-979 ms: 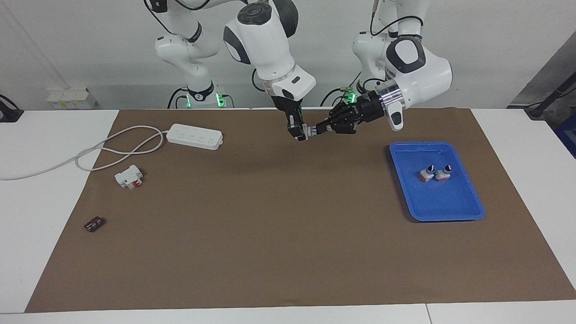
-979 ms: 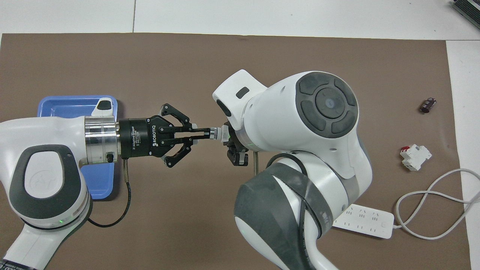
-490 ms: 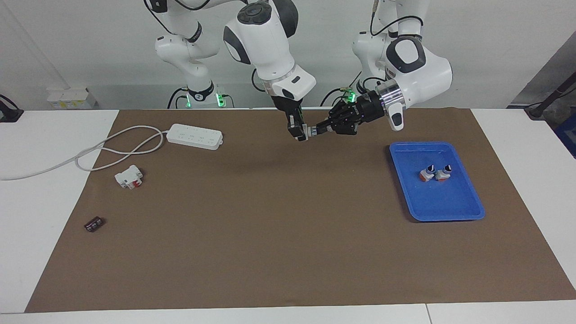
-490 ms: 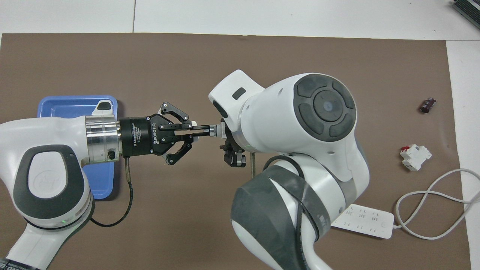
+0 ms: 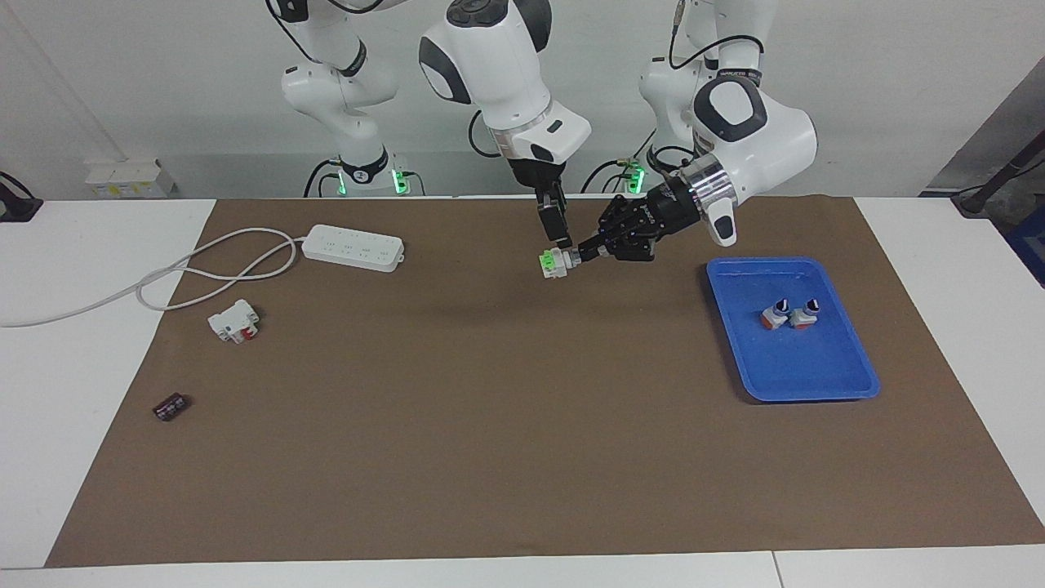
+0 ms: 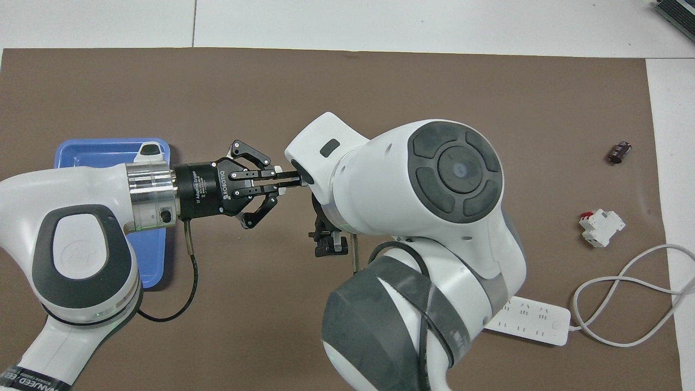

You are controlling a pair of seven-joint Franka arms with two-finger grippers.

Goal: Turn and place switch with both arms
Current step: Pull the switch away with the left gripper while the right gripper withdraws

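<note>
Two white jointed arms meet above the brown paper mat (image 5: 490,425). The left gripper (image 5: 581,251) pinches the knob end of the small white-grey switch with a green block (image 5: 553,263), held in the air over the mat. The right gripper (image 5: 559,233) hangs just above it, fingers parted, holding nothing.

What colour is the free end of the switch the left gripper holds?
Bright green, on the switch in the left gripper; clearest in the facing view.
</note>
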